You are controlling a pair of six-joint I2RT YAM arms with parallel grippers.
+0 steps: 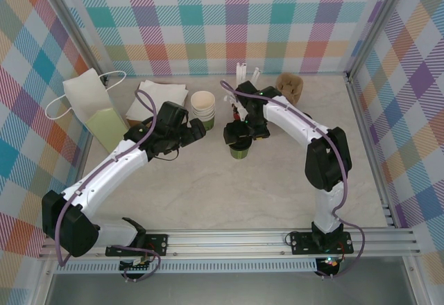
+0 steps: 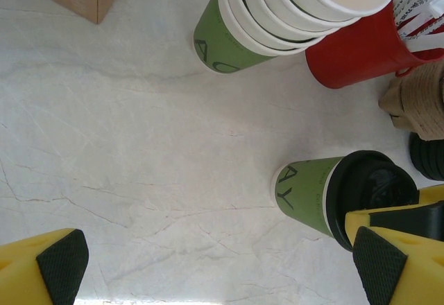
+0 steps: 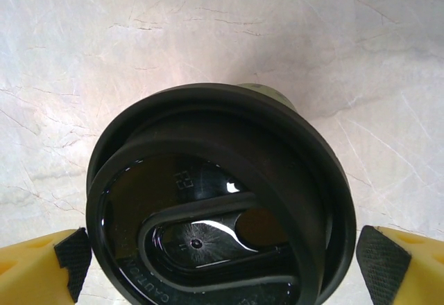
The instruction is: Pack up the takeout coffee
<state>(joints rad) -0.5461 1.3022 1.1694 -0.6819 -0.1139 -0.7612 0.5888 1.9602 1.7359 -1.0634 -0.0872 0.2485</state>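
The takeout coffee (image 1: 240, 154) is a small olive-green cup with a round black lid, standing upright at the table's middle. My right gripper (image 1: 239, 137) hangs straight over it. In the right wrist view the black lid (image 3: 215, 201) sits between the yellow fingers (image 3: 392, 267), and my right gripper (image 3: 225, 267) is open with a pad close on each side of the rim. My left gripper (image 1: 196, 132) is open just left of the cup. Its wrist view shows the coffee (image 2: 312, 194) ahead to the right, and only bare table between my left gripper's (image 2: 222, 270) fingers.
A stack of cream-white cups (image 1: 203, 107) stands behind my left gripper, next to a red cup of stirrers (image 2: 354, 55). A white paper bag (image 1: 87, 97) lies at the back left, napkins (image 1: 161, 97) beside it. A brown cardboard piece (image 1: 291, 86) sits back right.
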